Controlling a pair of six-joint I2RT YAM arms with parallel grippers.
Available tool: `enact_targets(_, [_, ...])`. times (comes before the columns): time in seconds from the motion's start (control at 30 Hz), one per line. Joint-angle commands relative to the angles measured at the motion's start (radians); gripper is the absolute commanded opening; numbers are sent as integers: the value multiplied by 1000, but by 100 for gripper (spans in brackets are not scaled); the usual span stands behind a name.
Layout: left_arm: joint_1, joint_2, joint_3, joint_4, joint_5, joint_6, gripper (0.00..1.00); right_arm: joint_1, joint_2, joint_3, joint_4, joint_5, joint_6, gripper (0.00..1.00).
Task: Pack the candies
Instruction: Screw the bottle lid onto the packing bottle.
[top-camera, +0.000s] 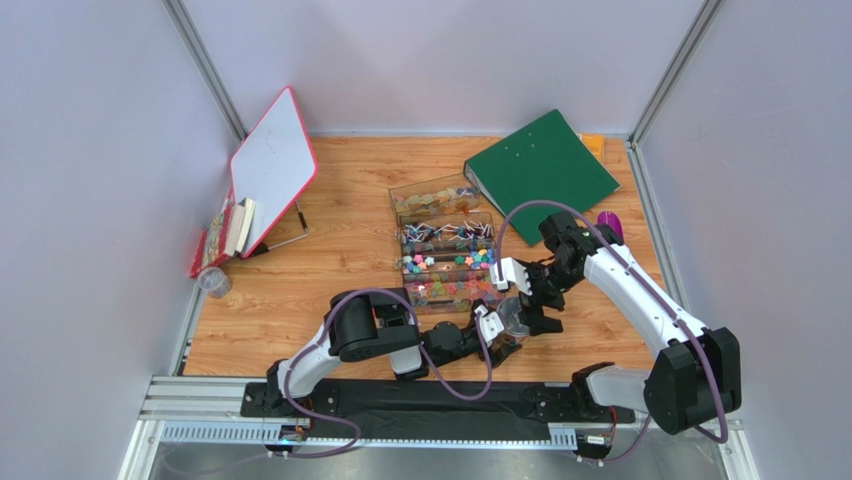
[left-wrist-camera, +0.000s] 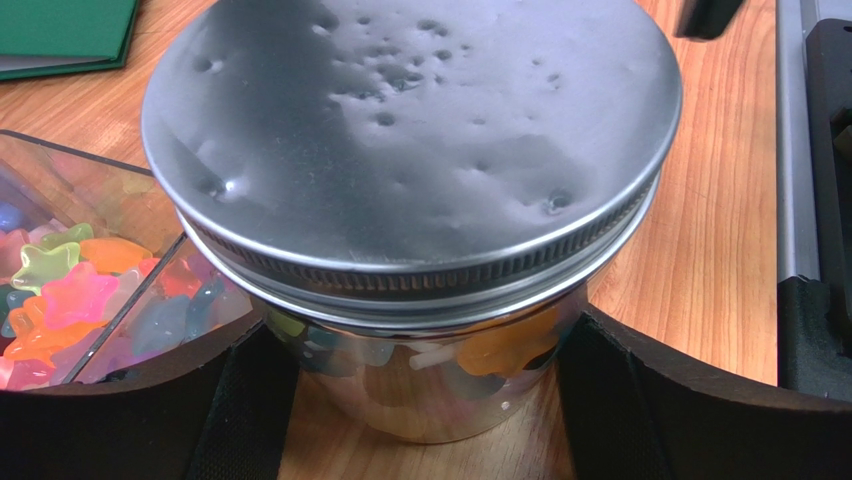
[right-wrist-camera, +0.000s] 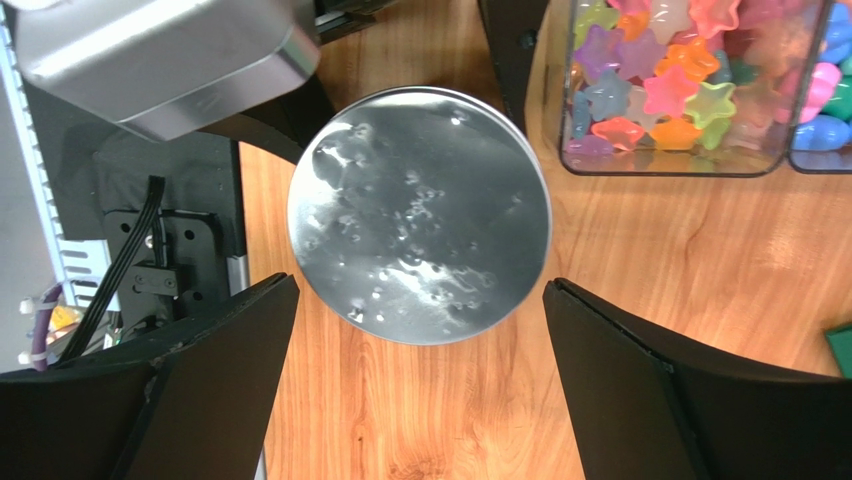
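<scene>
A clear glass jar (left-wrist-camera: 430, 385) with a dented silver screw lid (left-wrist-camera: 410, 130) stands on the wooden table; an orange candy (left-wrist-camera: 505, 345) and a few others show through its wall. My left gripper (left-wrist-camera: 425, 400) is shut on the jar, one pad on each side of the glass. My right gripper (right-wrist-camera: 420, 380) is open and empty, hovering above the lid (right-wrist-camera: 420, 215) with its fingers (right-wrist-camera: 640, 380) spread wider than it. Many bright star candies (right-wrist-camera: 670, 80) fill a clear compartment box (top-camera: 445, 250) just behind the jar (top-camera: 515, 315); they also show in the left wrist view (left-wrist-camera: 70, 290).
A green binder (top-camera: 540, 170) lies at the back right with a purple scoop (top-camera: 610, 225) beside it. A red-edged whiteboard (top-camera: 272, 165) leans at the back left over books (top-camera: 225, 235) and a small round tin (top-camera: 213, 283). The metal rail (top-camera: 400, 405) runs along the near edge.
</scene>
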Motion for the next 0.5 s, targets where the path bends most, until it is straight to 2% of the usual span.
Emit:
enact_targets(0.0, [1,67,-35,-261,-14,18,0,13,-17,27,-39,-43,-29,100])
enact_targets(0.47, [10,72,-44,-223,-48,35,0,43,-184,-166,-77,36,7,100])
